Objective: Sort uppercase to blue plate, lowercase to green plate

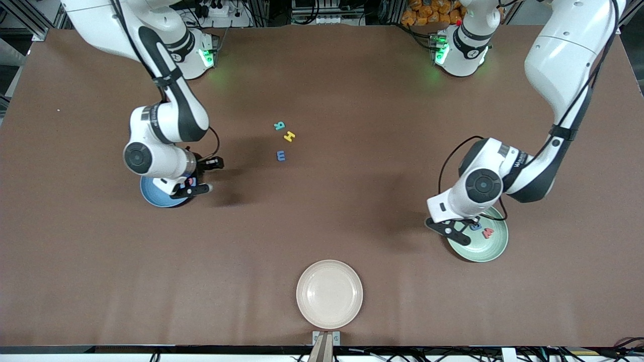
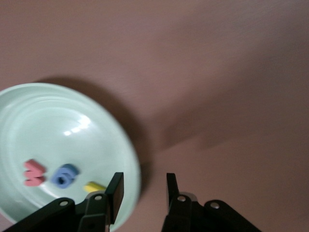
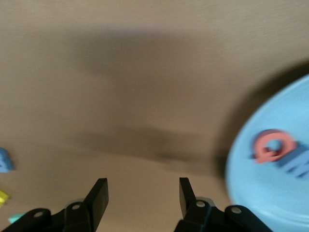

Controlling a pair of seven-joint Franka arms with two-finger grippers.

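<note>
The teal R (image 1: 279, 125), yellow H (image 1: 289, 136) and blue letter (image 1: 281, 156), mid-frame on the counter (image 1: 352, 201), look light, stiff and thin, best pinched across their edges; left gripper (image 2: 143, 186) and right gripper (image 3: 143, 191) fingers are parted and empty

Both Franka arms are glossy white with black joint bands and round dark caps at the wrists; black cables loop along their links, and green lights glow on their bases. Each gripper has a black body with flat black fingers (image 2: 115, 189) and small pale screws.
</note>
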